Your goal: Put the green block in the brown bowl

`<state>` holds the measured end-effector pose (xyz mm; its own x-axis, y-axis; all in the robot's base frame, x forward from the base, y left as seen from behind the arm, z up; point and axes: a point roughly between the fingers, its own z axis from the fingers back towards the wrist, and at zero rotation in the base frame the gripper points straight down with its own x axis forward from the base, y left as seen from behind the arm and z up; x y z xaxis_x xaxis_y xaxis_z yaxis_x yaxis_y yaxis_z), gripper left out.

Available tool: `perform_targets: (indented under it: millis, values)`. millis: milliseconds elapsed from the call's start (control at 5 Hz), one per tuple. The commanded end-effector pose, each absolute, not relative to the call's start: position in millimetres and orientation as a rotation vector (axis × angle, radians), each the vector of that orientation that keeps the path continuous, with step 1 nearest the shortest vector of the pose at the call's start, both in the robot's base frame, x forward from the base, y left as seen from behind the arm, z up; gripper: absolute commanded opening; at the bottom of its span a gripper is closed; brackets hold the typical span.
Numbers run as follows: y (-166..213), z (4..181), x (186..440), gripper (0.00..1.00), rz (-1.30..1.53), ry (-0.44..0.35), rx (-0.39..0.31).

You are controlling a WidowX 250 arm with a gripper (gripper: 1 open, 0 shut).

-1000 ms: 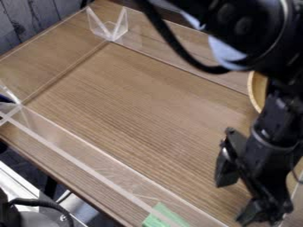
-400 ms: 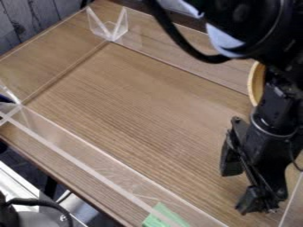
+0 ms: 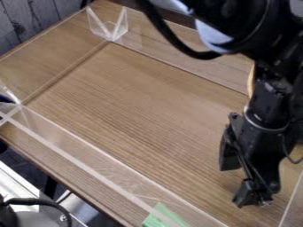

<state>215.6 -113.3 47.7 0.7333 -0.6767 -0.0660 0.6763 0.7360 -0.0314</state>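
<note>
While the gripper (image 3: 246, 182) is hanging with fingers (image 3: 226, 156) released (spread wide), smooth wood-grain bench (image 3: 119, 97) is lying open leftward.

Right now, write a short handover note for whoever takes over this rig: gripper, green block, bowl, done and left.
Gripper: open, empty, pointing down low over the wooden table at lower right.
Brown bowl: only a sliver of its rim shows at the right edge, behind the arm.
Green block: not in view; the green patch at the bottom edge looks like flat tape outside the clear barrier.
Done: nothing picked.
Left: find the block, grasp it, place it in the bowl.
</note>
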Motion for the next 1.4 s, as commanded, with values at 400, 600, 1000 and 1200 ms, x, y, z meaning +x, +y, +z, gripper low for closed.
perform_targets:
  millis: [400, 600, 1000, 1200]
  values:
    - [-106.1, 54.0, 253.1, 1.00, -0.746, 0.015, 0.041]
    - [-102.9, 52.5, 259.9, 1.00, -0.747, 0.017, 0.054]
    - [-95.9, 51.7, 262.2, 1.00, -0.744, 0.038, 0.059]
    - [-93.0, 46.4, 264.8, 1.00, -0.729, 0.020, 0.034]
